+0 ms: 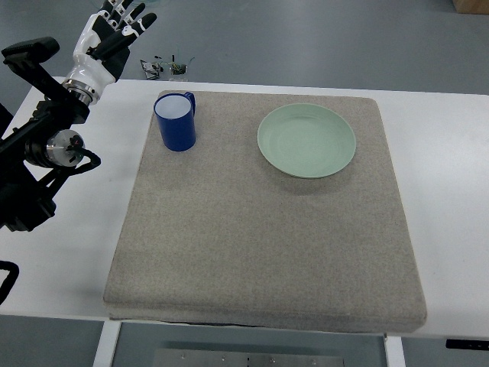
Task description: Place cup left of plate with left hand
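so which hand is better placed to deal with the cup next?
Left. The left hand is raised, fingers spread and empty, off the mat's far-left corner, close to the blue cup. The cup stands upright on the grey mat, left of the green plate. No right arm is in view.

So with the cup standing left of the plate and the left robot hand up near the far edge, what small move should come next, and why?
Probably just draw the left robot hand back to rest. The blue cup stands upright on the grey mat, apart from and left of the green plate, and the hand holds nothing, fingers spread, clear of the cup. Placement looks done.
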You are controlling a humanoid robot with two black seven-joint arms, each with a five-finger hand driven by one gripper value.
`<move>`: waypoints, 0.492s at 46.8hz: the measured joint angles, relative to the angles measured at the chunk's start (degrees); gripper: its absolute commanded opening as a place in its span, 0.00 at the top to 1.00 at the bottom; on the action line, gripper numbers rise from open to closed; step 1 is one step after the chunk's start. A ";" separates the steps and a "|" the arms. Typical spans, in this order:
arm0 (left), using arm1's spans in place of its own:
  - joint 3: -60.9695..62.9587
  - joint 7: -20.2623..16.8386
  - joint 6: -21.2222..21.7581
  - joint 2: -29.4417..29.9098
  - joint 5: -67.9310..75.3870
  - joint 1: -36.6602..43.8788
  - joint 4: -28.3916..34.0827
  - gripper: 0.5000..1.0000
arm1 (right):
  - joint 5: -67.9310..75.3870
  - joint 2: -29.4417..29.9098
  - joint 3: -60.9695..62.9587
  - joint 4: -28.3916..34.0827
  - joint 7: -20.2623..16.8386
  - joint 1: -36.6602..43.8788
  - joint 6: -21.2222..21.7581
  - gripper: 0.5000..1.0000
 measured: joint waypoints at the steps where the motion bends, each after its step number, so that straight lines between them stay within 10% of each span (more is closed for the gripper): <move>1: -0.01 0.42 0.64 -0.22 -0.87 -0.47 0.44 0.01 | 0.00 0.00 0.00 0.00 0.00 0.00 -0.01 0.13; 23: -0.94 9.46 4.01 -3.47 -26.82 -5.22 8.51 0.01 | 0.00 0.00 0.00 -0.04 0.00 -0.01 -0.03 0.13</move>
